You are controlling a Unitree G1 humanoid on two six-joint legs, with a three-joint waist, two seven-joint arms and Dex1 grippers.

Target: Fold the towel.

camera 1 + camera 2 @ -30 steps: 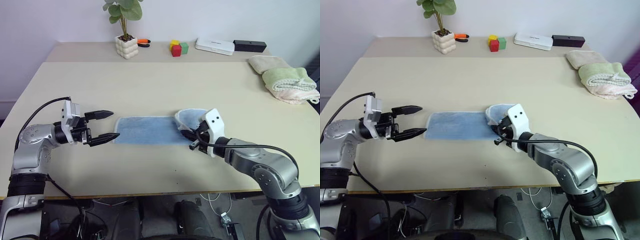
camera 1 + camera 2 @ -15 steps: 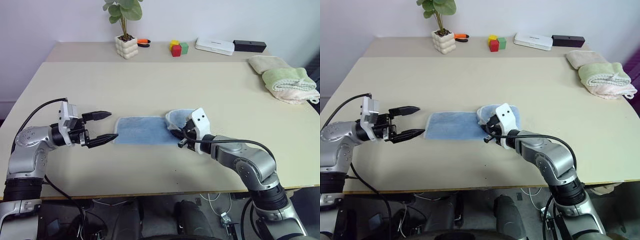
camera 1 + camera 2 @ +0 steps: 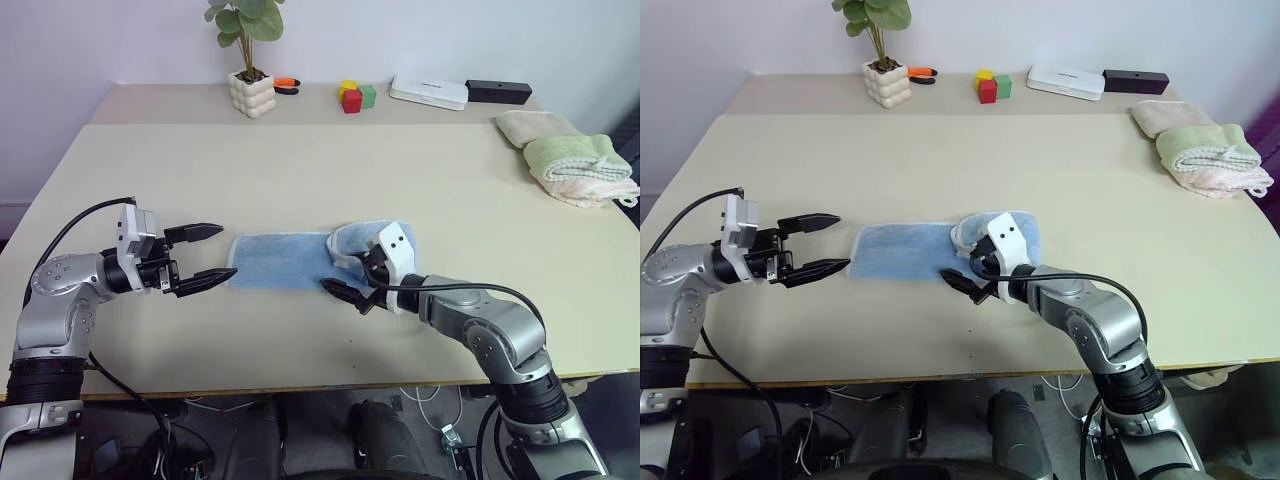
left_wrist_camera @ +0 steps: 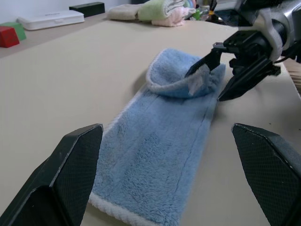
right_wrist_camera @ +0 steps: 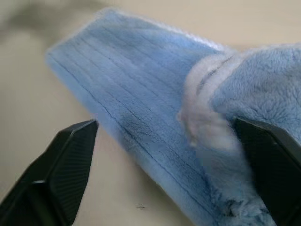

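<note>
The light blue towel (image 3: pixel 285 262) lies flat along the table's front middle, with its right end turned over toward the left into a loose fold (image 4: pixel 181 73). My right gripper (image 3: pixel 343 275) is at that fold with its jaws open. One finger rests against the fold's whitish hem and the other sits beside the towel's near edge. The right wrist view has the towel (image 5: pixel 141 89) spread between my two fingers (image 5: pixel 70 155). My left gripper (image 3: pixel 212 254) hovers open and empty just off the towel's left end.
Along the back of the table (image 3: pixel 300 170) stand a potted plant (image 3: pixel 250 60), an orange-handled tool (image 3: pixel 287 85), coloured blocks (image 3: pixel 353 96), a white box (image 3: pixel 429 92) and a black box (image 3: pixel 499 92). A beige towel (image 3: pixel 535 125) and a pale green towel (image 3: pixel 580 165) lie at the back right.
My right gripper carried the towel's right end leftward while shut on it, and has now opened and let it go. The left arm kept still.
</note>
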